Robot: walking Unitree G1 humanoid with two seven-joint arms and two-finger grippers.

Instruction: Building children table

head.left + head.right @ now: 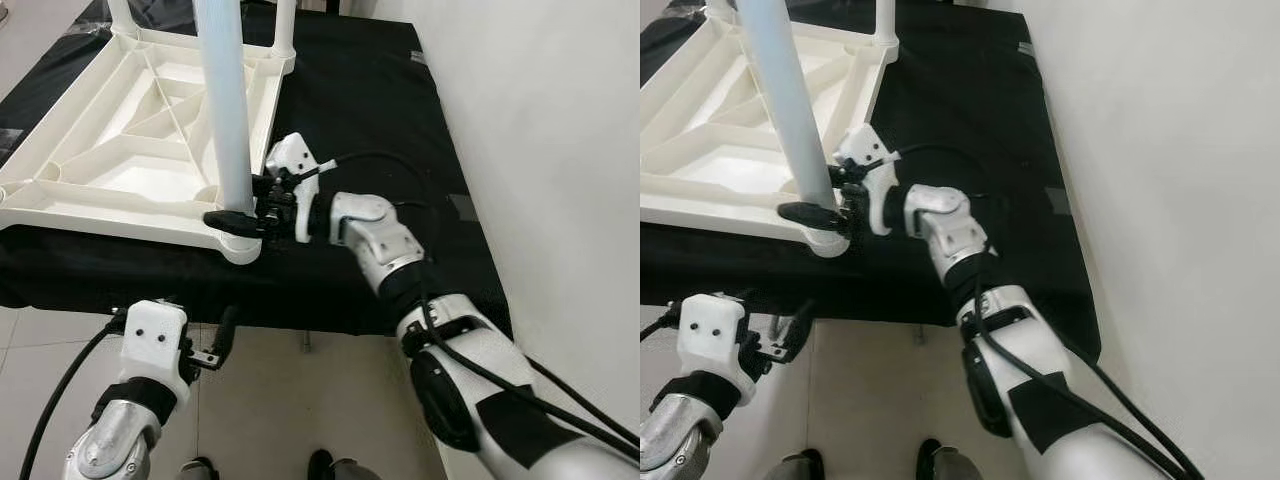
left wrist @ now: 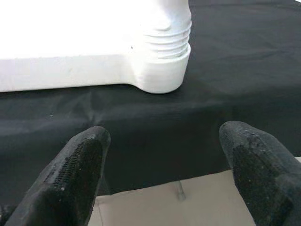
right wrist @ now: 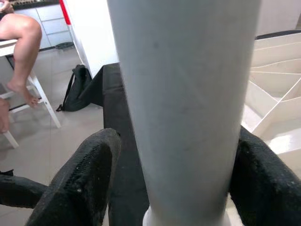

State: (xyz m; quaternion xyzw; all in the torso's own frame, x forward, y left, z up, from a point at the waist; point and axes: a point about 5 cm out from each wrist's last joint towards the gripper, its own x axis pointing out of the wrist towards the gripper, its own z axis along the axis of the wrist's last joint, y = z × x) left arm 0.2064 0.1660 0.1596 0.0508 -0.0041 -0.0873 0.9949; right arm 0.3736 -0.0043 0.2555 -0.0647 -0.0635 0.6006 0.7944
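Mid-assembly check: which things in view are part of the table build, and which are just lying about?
Part of the job:
- upturned white tabletop
- white table leg standing in its near corner socket
- right gripper, jaws around that leg's base
- left gripper, jaws open, below the bench edge

Just around:
- black cloth covering the bench
- black backpack on the floor
- seated person

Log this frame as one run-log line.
stage: leg fitting | right gripper: open around leg at tabletop corner socket | left gripper: open, idle below table edge | surface: black cloth
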